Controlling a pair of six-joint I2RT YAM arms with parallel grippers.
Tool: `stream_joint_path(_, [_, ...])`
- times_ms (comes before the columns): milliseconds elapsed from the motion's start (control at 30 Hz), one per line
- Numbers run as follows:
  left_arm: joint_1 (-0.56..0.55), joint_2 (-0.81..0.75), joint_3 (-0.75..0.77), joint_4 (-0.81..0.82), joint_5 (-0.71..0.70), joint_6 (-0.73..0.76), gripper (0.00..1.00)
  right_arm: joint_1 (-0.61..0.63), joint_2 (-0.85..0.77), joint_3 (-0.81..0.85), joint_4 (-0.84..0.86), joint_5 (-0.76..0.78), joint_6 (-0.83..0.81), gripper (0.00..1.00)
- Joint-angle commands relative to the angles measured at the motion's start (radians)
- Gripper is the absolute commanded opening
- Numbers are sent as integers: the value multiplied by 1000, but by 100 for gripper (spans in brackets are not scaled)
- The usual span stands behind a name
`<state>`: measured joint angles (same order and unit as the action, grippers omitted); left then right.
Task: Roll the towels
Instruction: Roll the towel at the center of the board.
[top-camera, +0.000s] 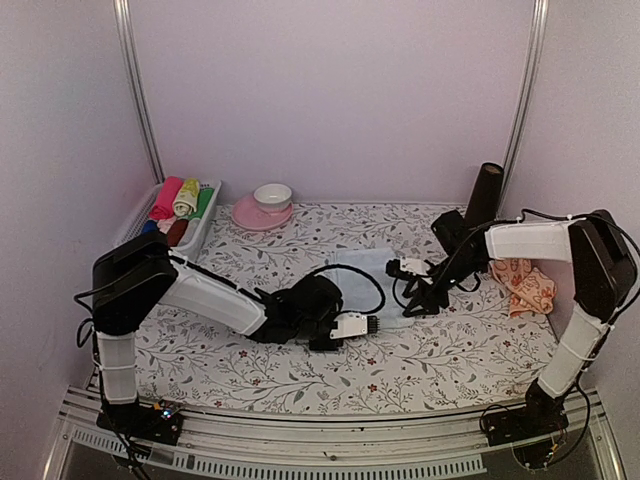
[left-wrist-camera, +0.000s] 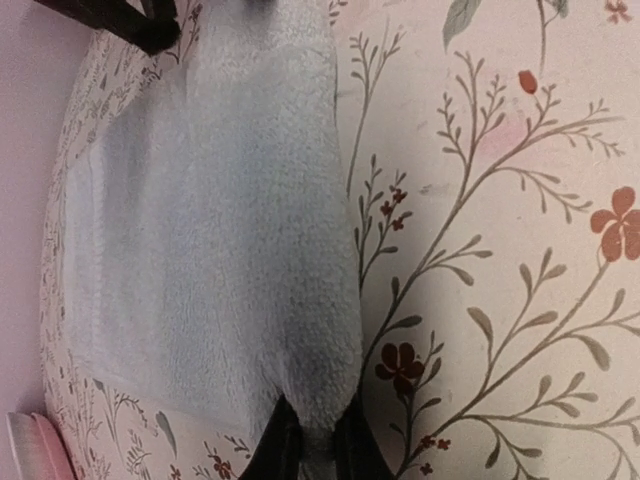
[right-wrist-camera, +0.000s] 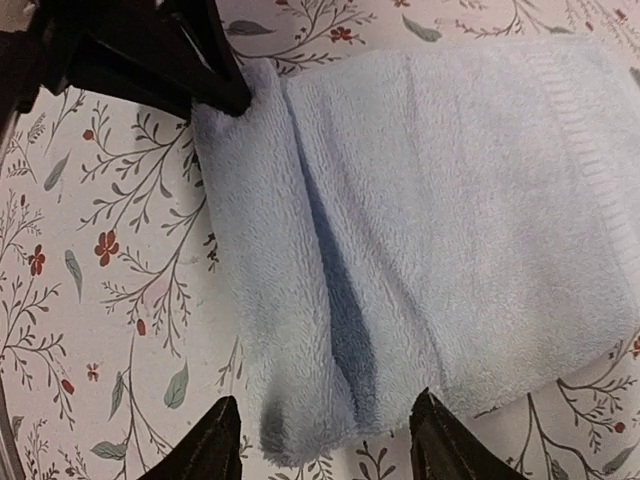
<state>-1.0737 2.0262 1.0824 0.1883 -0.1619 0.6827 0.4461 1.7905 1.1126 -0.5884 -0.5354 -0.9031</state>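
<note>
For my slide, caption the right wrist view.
Open right pincer astride the partly rolled pale blue towel on floral sheet.

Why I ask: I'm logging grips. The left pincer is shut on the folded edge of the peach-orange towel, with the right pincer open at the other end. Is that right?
Not quite. The left pincer is shut on the pale blue towel, as the left wrist view shows; the peach-orange towel lies apart on the right. The right pincer is indeed open at the other end.

One towel (top-camera: 365, 258) at centre between left claw (top-camera: 372, 324) and right claw (top-camera: 422, 303); other towel (top-camera: 527, 285) far right.
</note>
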Motion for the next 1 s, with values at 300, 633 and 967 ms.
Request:
stream_joint_path(300, [139, -5, 106, -252, 410, -198, 3, 80, -358, -330, 278, -49, -305, 72])
stream_joint_path(633, [200, 49, 188, -355, 579, -253, 6, 186, -229, -357, 477, 160, -212, 69])
stream_joint_path(967, [224, 73, 220, -394, 651, -263, 7, 234, -162, -377, 581, 310, -189, 57])
